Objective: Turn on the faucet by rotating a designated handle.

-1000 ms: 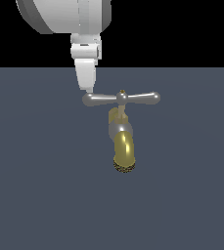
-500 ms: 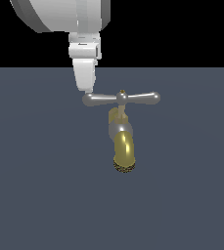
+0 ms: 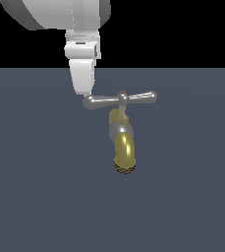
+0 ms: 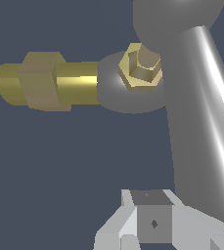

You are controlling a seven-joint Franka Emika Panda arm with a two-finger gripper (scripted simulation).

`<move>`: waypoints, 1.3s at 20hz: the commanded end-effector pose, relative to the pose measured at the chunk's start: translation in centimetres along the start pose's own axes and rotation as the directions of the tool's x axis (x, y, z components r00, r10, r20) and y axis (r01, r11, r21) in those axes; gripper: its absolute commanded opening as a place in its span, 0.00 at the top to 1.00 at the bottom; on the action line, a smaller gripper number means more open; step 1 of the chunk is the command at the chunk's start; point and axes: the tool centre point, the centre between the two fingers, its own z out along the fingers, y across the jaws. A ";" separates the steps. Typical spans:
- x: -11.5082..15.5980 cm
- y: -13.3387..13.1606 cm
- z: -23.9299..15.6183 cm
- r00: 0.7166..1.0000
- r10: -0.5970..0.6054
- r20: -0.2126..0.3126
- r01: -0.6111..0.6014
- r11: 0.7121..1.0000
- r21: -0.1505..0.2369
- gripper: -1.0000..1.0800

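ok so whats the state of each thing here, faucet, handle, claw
faucet: standing on the dark surface, brass spout curving toward the exterior camera, no water showing
handle: crossbar lying level across the exterior view, one arm end by the claw tip
claw: pointing down at the handle's arm end on the exterior view's left, seemingly touching it; open or shut cannot be told

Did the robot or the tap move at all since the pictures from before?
Both moved slightly. The tool is at the same end of the handle, on the exterior view's left, and the handle has turned slightly, that end coming toward the exterior camera.
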 end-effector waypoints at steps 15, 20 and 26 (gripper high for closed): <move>-0.3 4.3 -0.1 1.000 -0.002 0.000 0.002 1.000 -0.001 1.00; 0.7 5.7 -0.1 1.000 -0.001 0.000 0.001 1.000 -0.002 1.00; 2.0 7.3 -0.1 1.000 -0.001 -0.001 0.001 1.000 -0.004 1.00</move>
